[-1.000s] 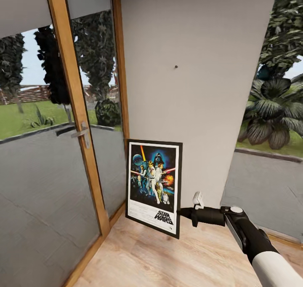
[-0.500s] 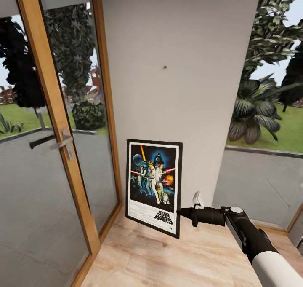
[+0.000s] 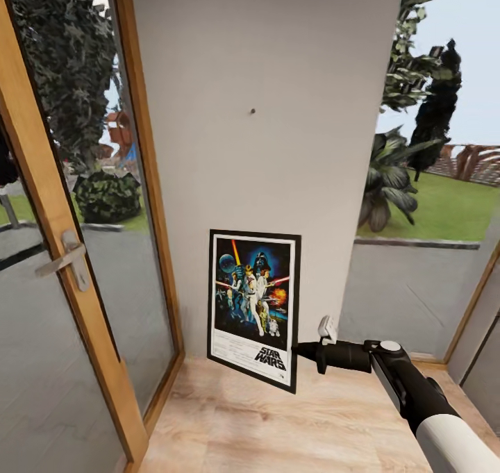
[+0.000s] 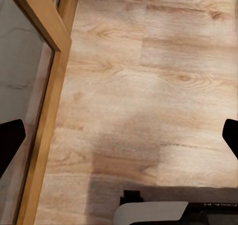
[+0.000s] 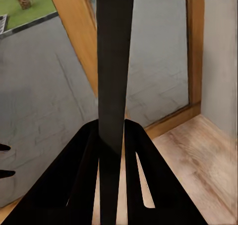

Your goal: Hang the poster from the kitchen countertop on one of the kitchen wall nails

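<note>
My right tool (image 3: 300, 351) is clamped on the poster (image 3: 254, 309) at its lower right edge, holding it upright above the wood floor (image 3: 292, 424), in front of the grey wall (image 3: 278, 181). One nail (image 3: 253, 111) sits well above it. From the right wrist I see the poster edge-on, its face hidden. My left tool (image 4: 119, 140) is spread open, only its tips visible.

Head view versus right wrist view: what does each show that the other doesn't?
Head view alone: the poster's artwork face, a wall nail high above it, and the right gripper reaching in from the side. Right wrist view alone: the poster's thin black edge clamped between the fingers. Shared: the grey wall, wooden door frame and wood floor.
</note>
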{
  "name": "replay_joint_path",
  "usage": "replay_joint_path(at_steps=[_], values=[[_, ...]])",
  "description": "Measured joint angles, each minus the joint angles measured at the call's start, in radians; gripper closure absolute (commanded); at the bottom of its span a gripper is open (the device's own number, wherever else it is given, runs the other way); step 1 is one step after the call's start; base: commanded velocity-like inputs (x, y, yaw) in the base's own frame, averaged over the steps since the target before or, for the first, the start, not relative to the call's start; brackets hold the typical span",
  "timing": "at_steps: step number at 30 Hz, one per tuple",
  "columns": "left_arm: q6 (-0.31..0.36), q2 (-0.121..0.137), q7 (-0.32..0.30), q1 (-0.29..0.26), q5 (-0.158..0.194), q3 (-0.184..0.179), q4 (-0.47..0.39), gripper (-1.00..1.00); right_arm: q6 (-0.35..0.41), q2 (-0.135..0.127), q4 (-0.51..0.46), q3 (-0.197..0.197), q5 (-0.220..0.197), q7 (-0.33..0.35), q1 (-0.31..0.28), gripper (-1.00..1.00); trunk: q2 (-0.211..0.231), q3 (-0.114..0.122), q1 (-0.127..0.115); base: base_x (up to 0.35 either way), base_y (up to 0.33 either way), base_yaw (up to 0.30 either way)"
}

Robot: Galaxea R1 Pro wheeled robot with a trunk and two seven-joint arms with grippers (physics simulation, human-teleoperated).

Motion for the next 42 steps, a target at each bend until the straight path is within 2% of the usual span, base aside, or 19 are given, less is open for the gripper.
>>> replay_joint_path(at_steps=[16,42], values=[[0.001,0.000,0.001,0.000,0.000,0.001,0.002,-1.00,0.000,0.000,0.000,0.000,0.000,0.000,0.000,1.00,0.000,0.009,0.000,0.011,0.010,-0.286],[0.003,0.000,0.002,0.000,0.000,0.002,0.004,-1.00,0.002,0.001,-0.001,0.000,-0.001,0.006,0.000,1.00,0.000,0.009,0.000,0.302,0.062,-0.011]])
